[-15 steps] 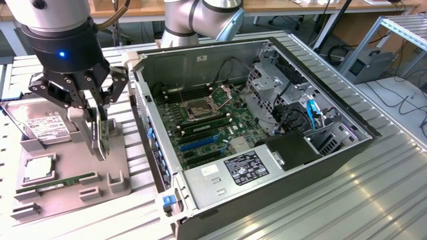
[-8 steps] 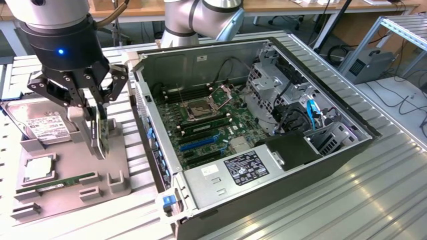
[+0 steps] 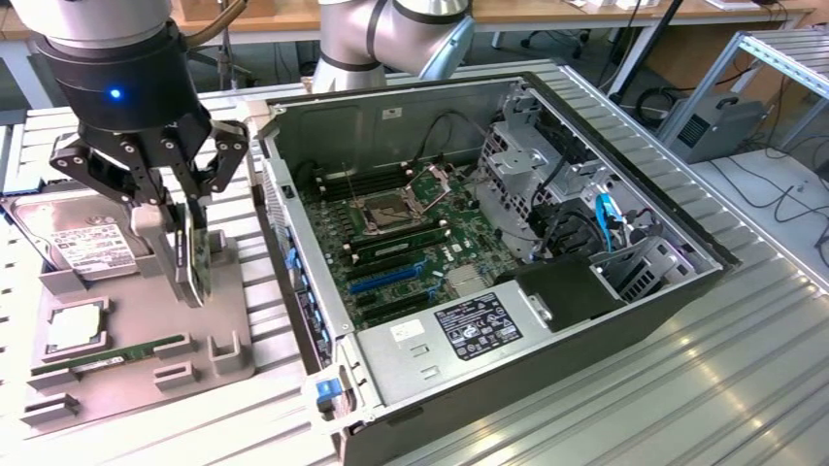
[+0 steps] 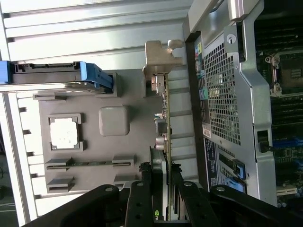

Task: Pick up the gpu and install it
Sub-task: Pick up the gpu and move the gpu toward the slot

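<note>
On the exterior view's left, beside the case (image 3: 340,131), your gripper's (image 3: 175,238) jaws clamp the gpu (image 3: 197,270) over the tray (image 3: 130,311); the case's label (image 3: 473,325) illegible.

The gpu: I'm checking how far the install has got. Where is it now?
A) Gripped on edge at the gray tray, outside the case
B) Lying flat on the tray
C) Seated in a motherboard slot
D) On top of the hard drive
A: the gripper clamps the gpu on edge at the gray tray, beside the open case.
</note>
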